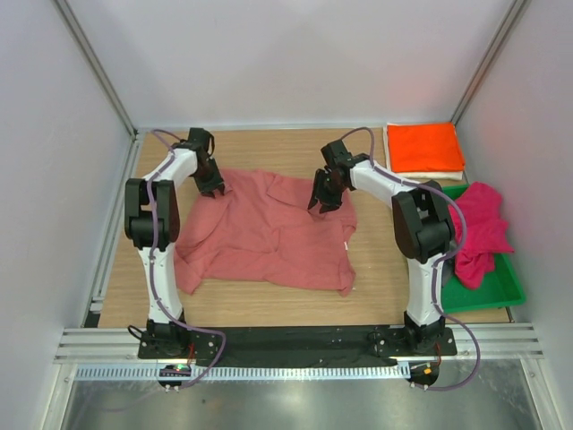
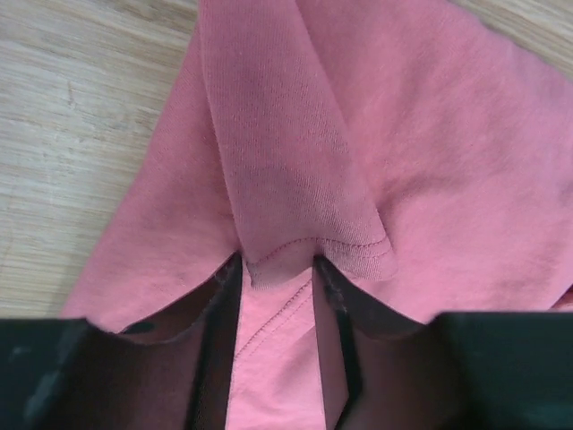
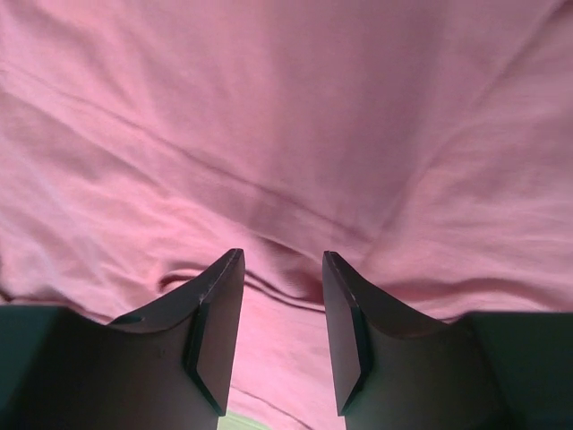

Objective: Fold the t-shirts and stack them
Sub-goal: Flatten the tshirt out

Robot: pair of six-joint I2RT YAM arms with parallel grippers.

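Left claw [image 1: 213, 186] sits low on the far-left corner of the salmon-red t-shirt [image 1: 269, 237]; its jaws stand partway apart astride a stitched hem fold [image 2: 309, 255] that rises as a ridge between them; whether they actually pinch the cloth I cannot tell; that corner looks chosen because a hemmed edge gives a firm hold for pulling the shirt flat. The shirt lies spread but rumpled across the middle of the desk [image 1: 269, 148], its near edge bunched, so it seems to need smoothing before any fold. Right claw [image 1: 324, 202] hovers just over the shirt's far-right part; its jaws are apart with only creased cloth beneath them and nothing held. Further right, at the far corner, the orange t-shirt [image 1: 423, 146] lies folded on a white t-shirt [image 1: 428, 174], probably the stack the salmon one must join; nearer, the magenta t-shirt [image 1: 479, 233] is heaped unfolded in the green tray [image 1: 501, 288], likely waiting its turn.
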